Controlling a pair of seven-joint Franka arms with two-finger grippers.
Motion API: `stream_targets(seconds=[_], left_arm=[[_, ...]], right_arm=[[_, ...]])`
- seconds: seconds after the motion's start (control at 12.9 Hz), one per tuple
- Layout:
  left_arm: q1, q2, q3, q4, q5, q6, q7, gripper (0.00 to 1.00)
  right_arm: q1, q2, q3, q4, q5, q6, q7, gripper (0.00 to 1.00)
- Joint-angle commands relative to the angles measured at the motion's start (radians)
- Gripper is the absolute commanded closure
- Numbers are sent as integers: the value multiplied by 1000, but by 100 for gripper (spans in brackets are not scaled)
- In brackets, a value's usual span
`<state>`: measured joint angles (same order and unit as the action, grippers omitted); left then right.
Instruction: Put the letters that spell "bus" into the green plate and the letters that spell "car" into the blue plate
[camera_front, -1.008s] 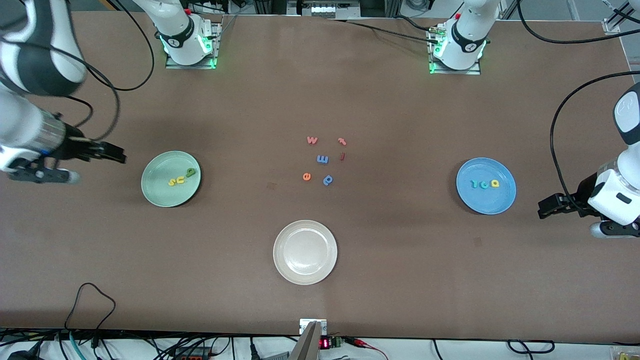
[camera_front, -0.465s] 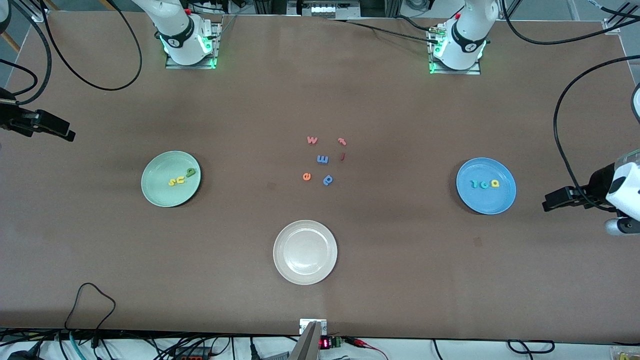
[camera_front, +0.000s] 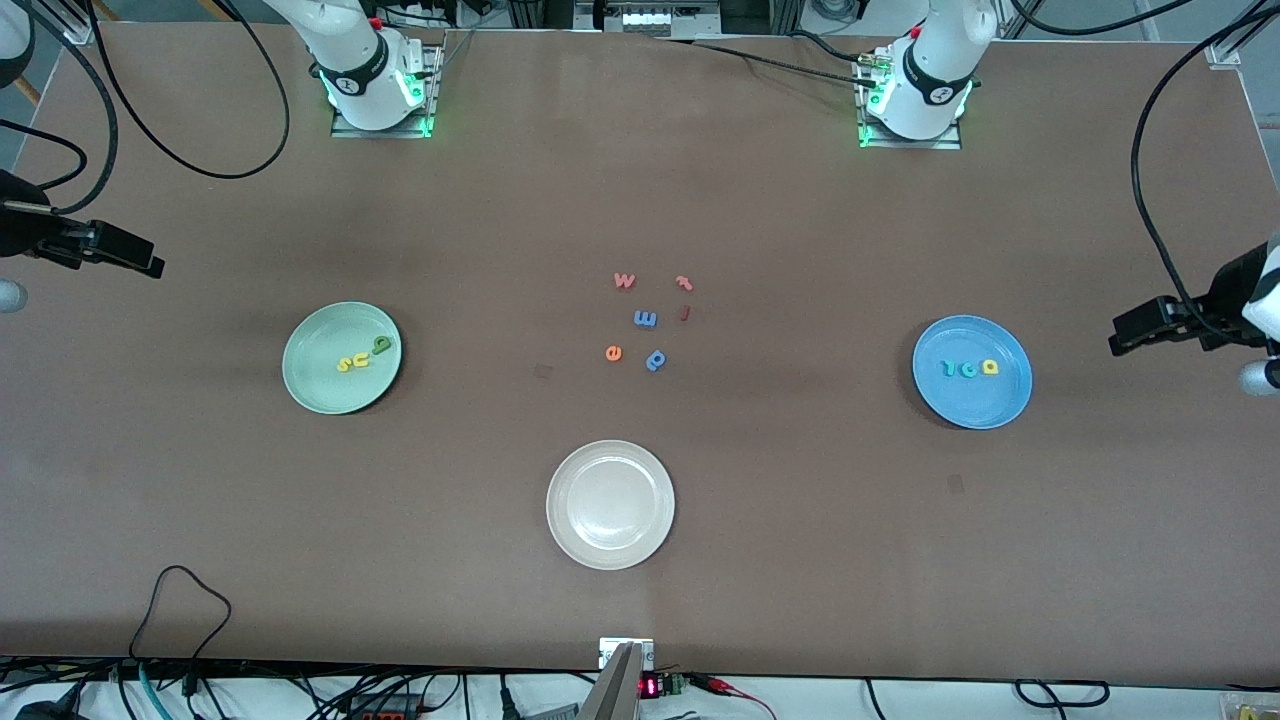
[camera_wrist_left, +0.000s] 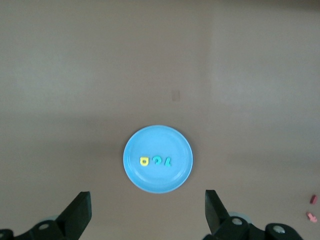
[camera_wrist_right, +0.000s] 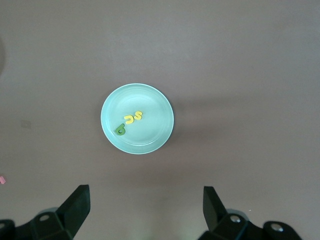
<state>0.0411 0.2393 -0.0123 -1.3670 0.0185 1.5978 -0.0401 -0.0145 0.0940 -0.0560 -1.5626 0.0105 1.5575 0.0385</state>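
The green plate (camera_front: 341, 375) holds a dark green b (camera_front: 382, 345), a yellow u (camera_front: 358, 360) and a yellow s (camera_front: 343, 366); the right wrist view shows the same plate (camera_wrist_right: 150, 135) and letters (camera_wrist_right: 130, 120). The blue plate (camera_front: 972, 400) holds a teal r (camera_front: 945, 368), a teal c (camera_front: 966, 370) and a yellow a (camera_front: 990, 368), also in the left wrist view (camera_wrist_left: 158, 160). My right gripper (camera_front: 152, 264) (camera_wrist_right: 146, 210) hangs open and empty high above the table beside the green plate. My left gripper (camera_front: 1122, 336) (camera_wrist_left: 147, 215) hangs open and empty beside the blue plate (camera_wrist_left: 158, 180).
A white plate (camera_front: 610, 550) stands nearer the front camera, mid-table. Loose letters lie in the middle: a w (camera_front: 624, 280), a red t (camera_front: 684, 283), a blue m (camera_front: 645, 319), an orange e (camera_front: 613, 352) and a blue p (camera_front: 656, 359). Cables trail along the table's edges.
Both arms have drawn back toward their ends of the table and risen. The right gripper left the green plate's side, the left gripper the blue plate's. Letters and plates stayed put.
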Motion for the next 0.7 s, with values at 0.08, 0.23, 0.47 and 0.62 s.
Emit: stream_targets(seconds=[0.08,0.23,0.47,0.62], left_arm=[[-9,-193,8,-274,-25,83,14,0],[-9,-273,6,-383,-23,126,13,0],[-9,-314,-9,-419,-23,94,12,0],[-9,-313,-8,-419,-23,90,20,0]], right_arm=[[11,-10,-5,-13,-7,3,-2,0],[11,-10,24,-13,-32,10,-2,0],[11,-10,25,-13,-35,10,-2,0],[11,-10,25,-13,-35,9,1,0]])
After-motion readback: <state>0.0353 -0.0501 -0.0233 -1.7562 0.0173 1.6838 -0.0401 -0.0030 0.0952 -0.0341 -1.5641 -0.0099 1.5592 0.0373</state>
